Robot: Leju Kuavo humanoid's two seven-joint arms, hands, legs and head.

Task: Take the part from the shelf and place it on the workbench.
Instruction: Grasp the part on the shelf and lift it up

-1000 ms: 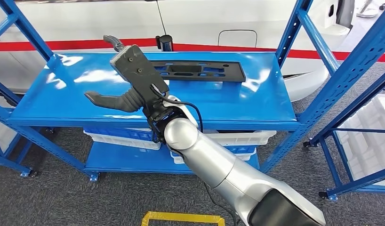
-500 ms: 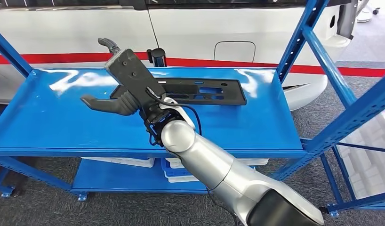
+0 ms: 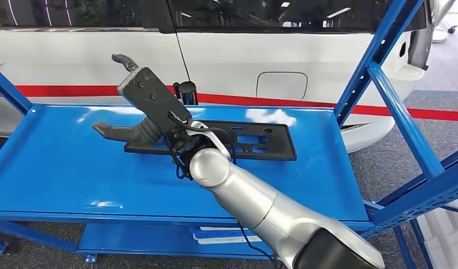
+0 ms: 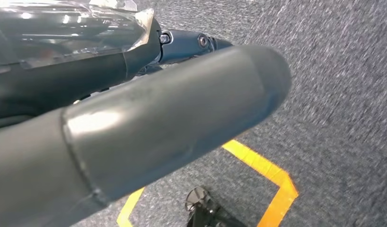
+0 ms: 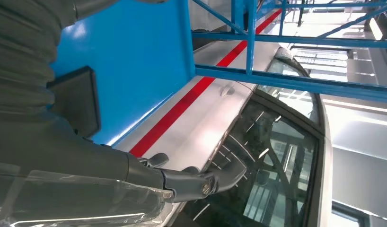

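Fingers [image 3: 123, 60] of your right hand [image 3: 145, 103] are apart and hold nothing: the dark fingertips curl upward past the flat black back plate, and the thick grey thumb [image 3: 112, 131] juts out to the side. Your hand hangs over the near end of the part [image 3: 246, 140], above it and not yet touching as far as you can judge from the head view.

That part is a long, flat black panel, matte plastic by the look of it, pierced with rectangular cut-outs, lying flat toward the back of the shelf [image 3: 59, 162]. So you are at the very start: nothing gripped, nothing lifted, and the carry to the table is all still ahead of you.

Glossy blue painted metal makes up the shelf, its top throwing back bright reflections, and slotted blue uprights [image 3: 378, 50] frame it. Behind stands a white vehicle [image 3: 255, 61] with a red stripe.

Your left hand [image 4: 135, 123] hangs over grey carpet crossed by yellow tape [image 4: 272, 172]; you cannot tell how its fingers lie.
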